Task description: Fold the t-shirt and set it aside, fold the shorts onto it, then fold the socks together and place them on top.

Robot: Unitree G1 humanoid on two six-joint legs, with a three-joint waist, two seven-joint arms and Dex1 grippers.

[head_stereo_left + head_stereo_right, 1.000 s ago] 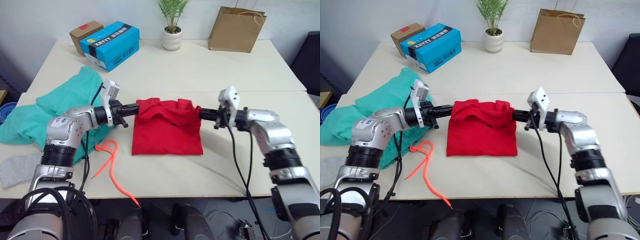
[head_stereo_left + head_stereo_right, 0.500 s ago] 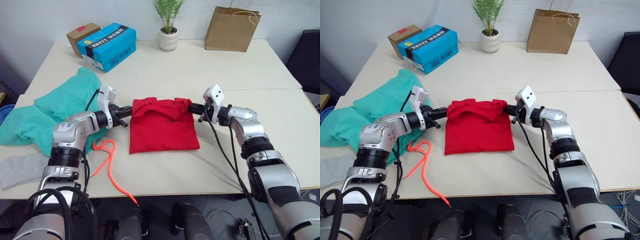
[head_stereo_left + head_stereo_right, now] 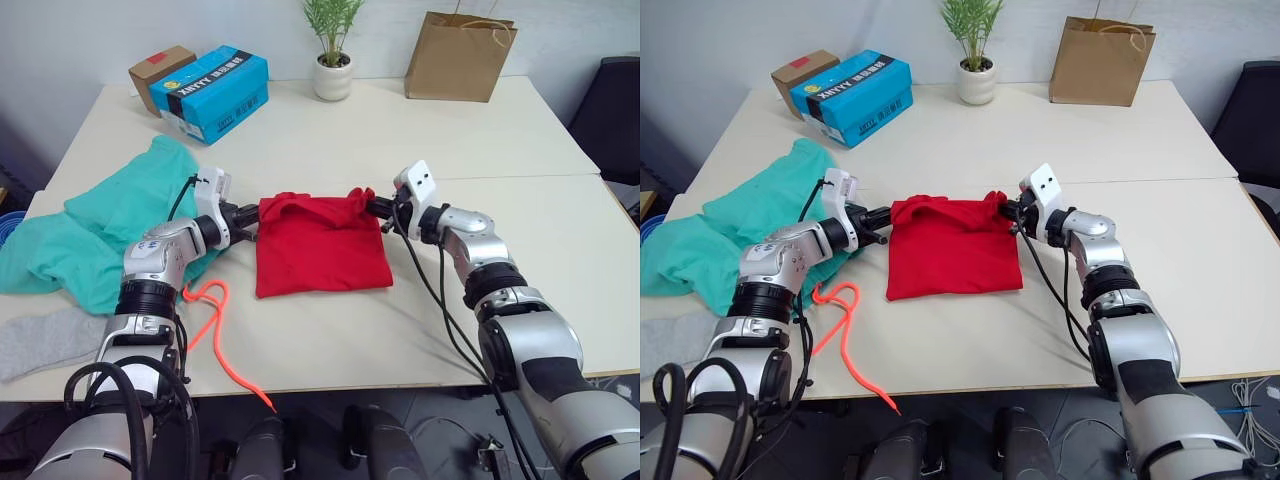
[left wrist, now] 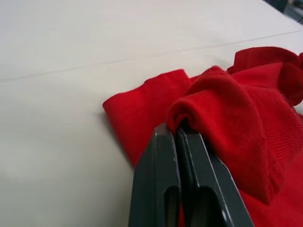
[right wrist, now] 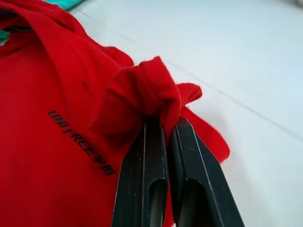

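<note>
The red t-shirt [image 3: 322, 250] lies folded into a rough square at mid-table. My left gripper [image 3: 252, 214] is shut on its far left corner, and the left wrist view shows red cloth [image 4: 222, 94] pinched between the black fingers [image 4: 165, 156]. My right gripper [image 3: 372, 206] is shut on the far right corner, with bunched cloth [image 5: 142, 90] clamped in it. The teal-green shorts [image 3: 110, 215] lie crumpled at the left, their orange drawstring [image 3: 215, 320] trailing toward the front edge. A grey sock [image 3: 45, 340] rests at the front left edge.
At the back of the table stand a blue box [image 3: 208, 90], a brown carton [image 3: 158, 68], a potted plant [image 3: 332, 60] and a paper bag [image 3: 460, 55]. A seam [image 3: 540, 177] runs across the right half of the table.
Both grippers, still shut on the shirt's far corners, have carried that edge farther from me, and the shirt lies a little farther back. The camera has also shifted.
</note>
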